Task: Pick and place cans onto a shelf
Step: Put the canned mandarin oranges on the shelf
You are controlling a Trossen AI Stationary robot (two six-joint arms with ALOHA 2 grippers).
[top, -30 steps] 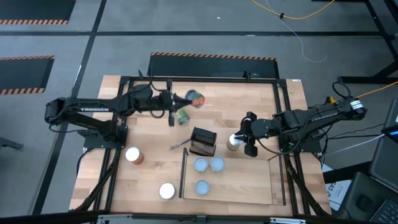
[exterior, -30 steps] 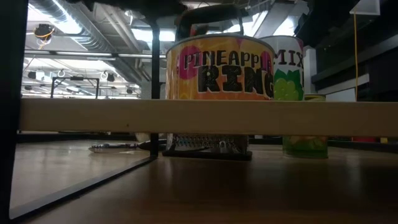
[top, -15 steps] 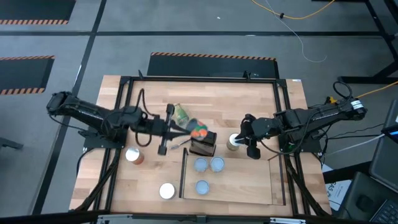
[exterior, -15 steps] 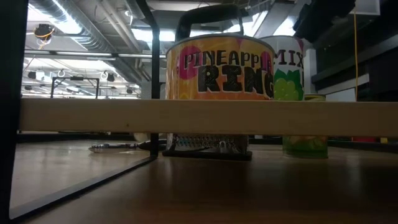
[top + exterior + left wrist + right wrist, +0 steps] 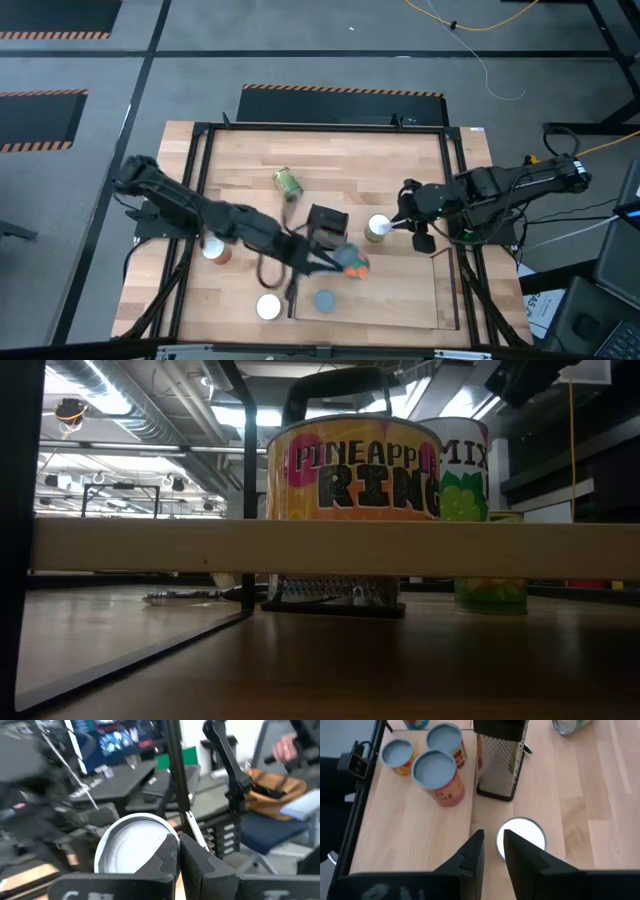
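My left gripper (image 5: 335,262) is shut on a can (image 5: 352,265) with a red-orange and green side and a white top (image 5: 131,845). It holds the can above the shelf (image 5: 400,300), over the pale-blue-topped cans (image 5: 436,767) standing there. My right gripper (image 5: 408,224) is empty, its fingers (image 5: 472,855) a narrow gap apart. It is just right of a white-topped can (image 5: 377,228) that stands upright on the table. In the low view a pineapple can (image 5: 352,465) and a mix can (image 5: 462,470) stand on the shelf board (image 5: 320,548). My left gripper has its two fingers (image 5: 170,852) almost together at the edge of the can's white top (image 5: 160,837). One finger covers the place of contact, so the kind of hold does not show. The can is lifted clear above the shelf.
A black-handled grater (image 5: 327,225) stands beside the shelf's far left corner. A green can (image 5: 287,182) lies on its side farther back. A red-sided can (image 5: 213,250) and a white-topped can (image 5: 268,306) stand left of the shelf. A black frame edges the table.
My left gripper has carried the can from the far middle of the table toward the near edge and the right, past the grater, to above the shelf. My right gripper has drawn back a little toward the right edge and up; the white-topped can has stayed put.
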